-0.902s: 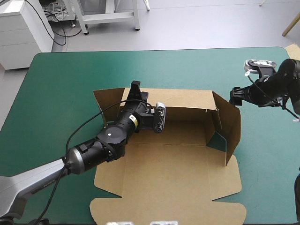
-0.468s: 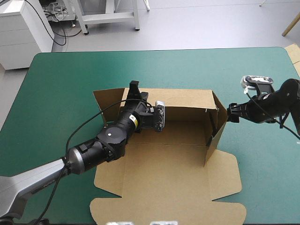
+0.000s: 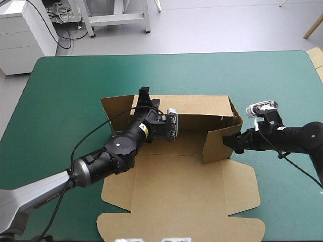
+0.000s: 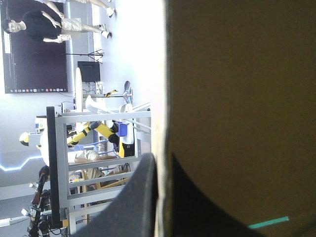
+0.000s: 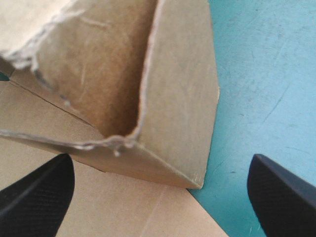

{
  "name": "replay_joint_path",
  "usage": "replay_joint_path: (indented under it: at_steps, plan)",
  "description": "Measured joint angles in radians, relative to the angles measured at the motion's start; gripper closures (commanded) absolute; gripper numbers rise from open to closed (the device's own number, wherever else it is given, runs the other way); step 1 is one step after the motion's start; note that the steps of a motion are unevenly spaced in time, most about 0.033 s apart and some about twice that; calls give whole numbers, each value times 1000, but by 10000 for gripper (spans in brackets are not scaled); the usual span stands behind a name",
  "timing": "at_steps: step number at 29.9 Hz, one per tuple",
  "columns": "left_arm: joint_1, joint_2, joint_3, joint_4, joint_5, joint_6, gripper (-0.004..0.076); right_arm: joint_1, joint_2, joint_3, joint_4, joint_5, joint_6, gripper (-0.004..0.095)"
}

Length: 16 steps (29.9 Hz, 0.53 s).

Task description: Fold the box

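My high camera looks down over the teal-green covered table (image 3: 75, 91). My wrist cameras sit close against the brown board box (image 3: 202, 107), which all views share.

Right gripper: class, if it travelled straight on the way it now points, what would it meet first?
The box: its raised, inward-folded right flap stands directly ahead of the right gripper, between its open jaws, and seemingly very close.

No text can be read here. A small yellow label (image 3: 145, 132) sits on the left arm (image 3: 121, 146), its print too small to make out. A faint line of lettering (image 3: 49, 199) runs along that arm's grey segment near the front edge of the desk (image 3: 75, 85), and it is also illegible.
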Motion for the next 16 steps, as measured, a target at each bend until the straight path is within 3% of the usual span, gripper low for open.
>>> replay_joint_path:
  at_steps: [9,16]
  plan:
    - [0,0,0,0,-2,0,731,13,-2,30,56,-48,-152,32]
    - [0,0,0,1,-3,0,731,171,-5,30,11,-163,-60,32]
